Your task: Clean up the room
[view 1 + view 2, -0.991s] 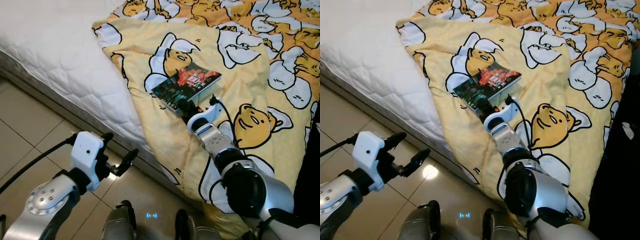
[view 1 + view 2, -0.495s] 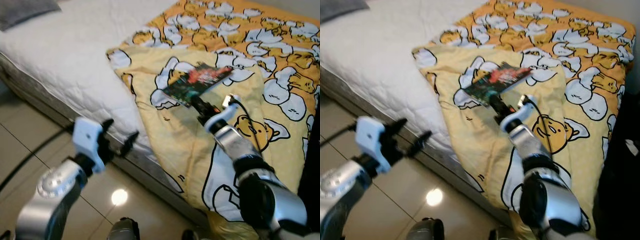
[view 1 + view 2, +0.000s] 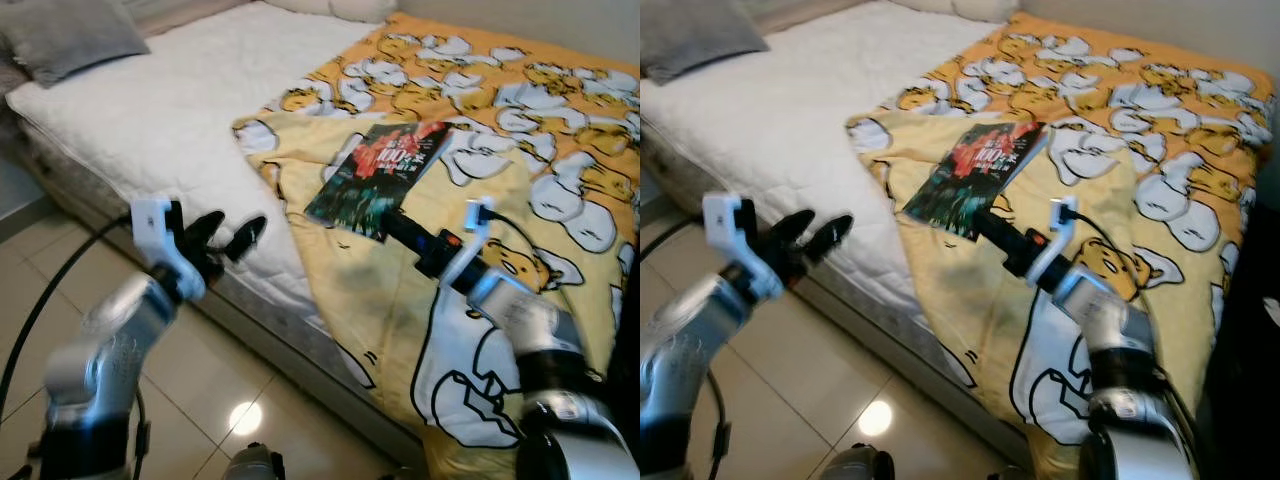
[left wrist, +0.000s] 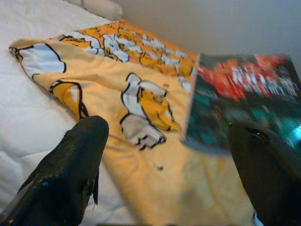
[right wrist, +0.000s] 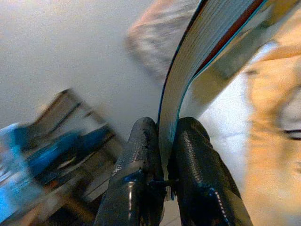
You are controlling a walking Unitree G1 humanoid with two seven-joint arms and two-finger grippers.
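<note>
A dark paperback book [image 3: 380, 178] with red cover art is held a little above the yellow cartoon-print blanket [image 3: 540, 130] on the bed, and its shadow falls on the cloth below. My right gripper [image 3: 393, 226] is shut on the book's near edge. The right wrist view shows both fingers [image 5: 141, 141] clamped on the page block of the book [image 5: 207, 56]. My left gripper [image 3: 222, 236] stands open at the side edge of the mattress, left of the book. Its fingers [image 4: 77, 155] are spread wide with nothing between them, and the book [image 4: 244, 103] lies beyond.
The white quilted mattress [image 3: 170, 120] takes up the left of the bed, with a grey pillow [image 3: 70, 35] at its far corner. Beige tiled floor [image 3: 200, 400] runs along the bed's side. A black cable [image 3: 40, 300] trails from my left arm.
The camera has risen and tilted up, showing more of the bed. My right gripper has lifted the book off the blanket. My left arm has come up a little to the mattress edge.
</note>
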